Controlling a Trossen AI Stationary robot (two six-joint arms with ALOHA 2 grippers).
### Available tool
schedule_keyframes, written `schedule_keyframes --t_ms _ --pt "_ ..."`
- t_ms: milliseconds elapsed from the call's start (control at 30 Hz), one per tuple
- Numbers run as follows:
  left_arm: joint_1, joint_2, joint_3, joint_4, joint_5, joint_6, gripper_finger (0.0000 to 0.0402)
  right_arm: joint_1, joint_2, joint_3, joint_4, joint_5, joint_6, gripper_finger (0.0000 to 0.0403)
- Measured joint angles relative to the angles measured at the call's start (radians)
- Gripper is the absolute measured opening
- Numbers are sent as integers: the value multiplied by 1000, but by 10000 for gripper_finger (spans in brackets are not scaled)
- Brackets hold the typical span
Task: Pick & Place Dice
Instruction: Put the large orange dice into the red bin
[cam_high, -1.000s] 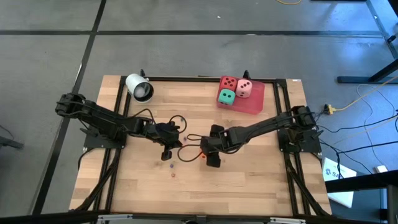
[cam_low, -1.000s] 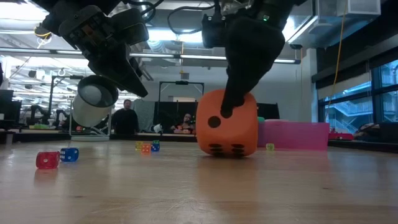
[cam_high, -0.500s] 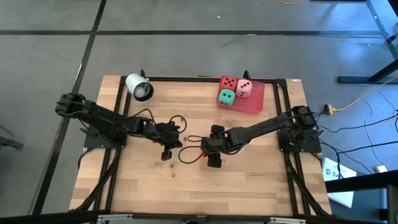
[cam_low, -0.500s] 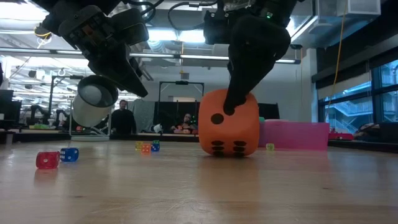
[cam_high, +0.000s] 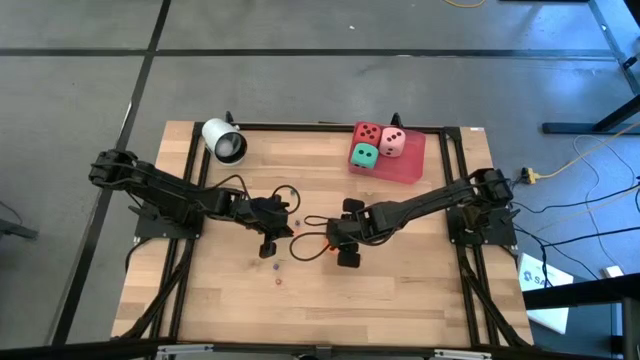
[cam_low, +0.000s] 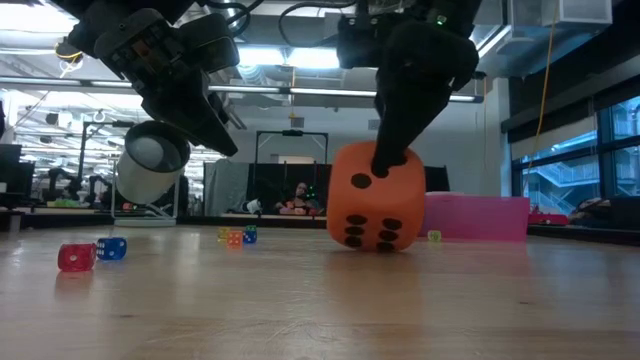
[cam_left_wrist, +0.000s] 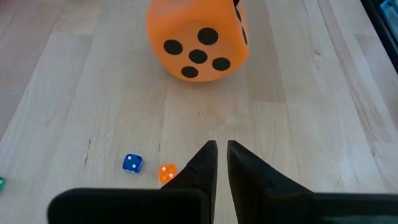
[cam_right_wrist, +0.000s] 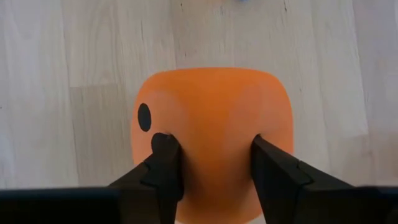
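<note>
Near the bench (cam_high: 400, 300) centre, the right claw (cam_right_wrist: 211, 162) pinches the orange die (cam_right_wrist: 211, 130), fingers denting its soft sides, seemingly for carrying to the red tray (cam_high: 412, 165) at one o'clock, where three dice sit. The left claw (cam_left_wrist: 216, 152), shut and empty, waits just beside.

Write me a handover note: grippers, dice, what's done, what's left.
Right gripper: closed on the orange die at mid-table, fingers pressing into its soft sides; the die looks tilted in the low view, barely off the wood if at all.
Left gripper: shut, holding nothing, hanging just left of the orange die.
Red die, green die and pink die: already on the red tray at the table's far right.
White cylinder: far left corner, untouched.
Tiny loose dice lie on the table; leave them.
Left to do: carry the orange die to the tray and release.
</note>
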Motion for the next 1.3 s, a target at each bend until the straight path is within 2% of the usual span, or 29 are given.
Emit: schedule_keyframes --t_ms 267,500,667,967,1300 --pt "0 0 0 0 0 0 31 0 -24 -1 -27 2 -15 139" --pt "0 0 0 3 0 1 31 -5 -82 -6 -142 86 6 122" --pt "0 0 0 6 0 1 31 -12 -107 -5 -180 106 12 117" --pt "0 0 1 8 -1 2 31 -27 -188 -3 -374 250 64 91" --pt "2 0 2 8 -2 9 31 -86 -370 -1 -554 404 124 87"
